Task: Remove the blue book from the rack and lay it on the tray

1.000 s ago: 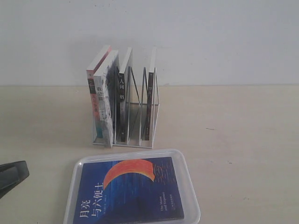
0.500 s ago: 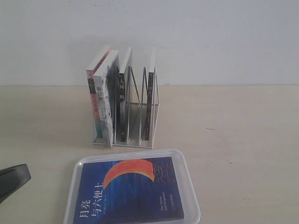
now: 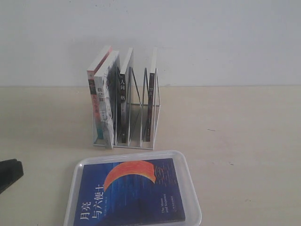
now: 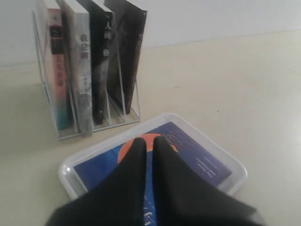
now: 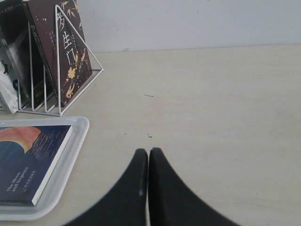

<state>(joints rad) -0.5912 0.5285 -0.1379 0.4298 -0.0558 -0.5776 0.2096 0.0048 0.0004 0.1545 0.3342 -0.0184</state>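
The blue book [image 3: 131, 193] with its orange crescent lies flat, cover up, inside the white tray [image 3: 189, 165], in front of the white wire rack [image 3: 141, 115]. Only a black tip of my left gripper [image 3: 13, 172] shows at the exterior view's left edge, left of the tray and apart from it. In the left wrist view that gripper [image 4: 146, 141] hangs above the book [image 4: 197, 157] and tray [image 4: 239, 170], its fingers nearly together and holding nothing. My right gripper [image 5: 148, 151] is shut and empty over bare table, right of the tray [image 5: 70, 150]; it is out of the exterior view.
The rack holds a pink-and-teal book [image 3: 96, 101], a white-spined book [image 3: 107, 101], a black-spined book [image 3: 122, 101] and a dark book [image 3: 150, 96], with one slot between them vacant. A white wall stands behind the rack.
My left gripper has drawn back toward the left edge of the exterior view, so less of it shows. The book, tray and rack have not moved.
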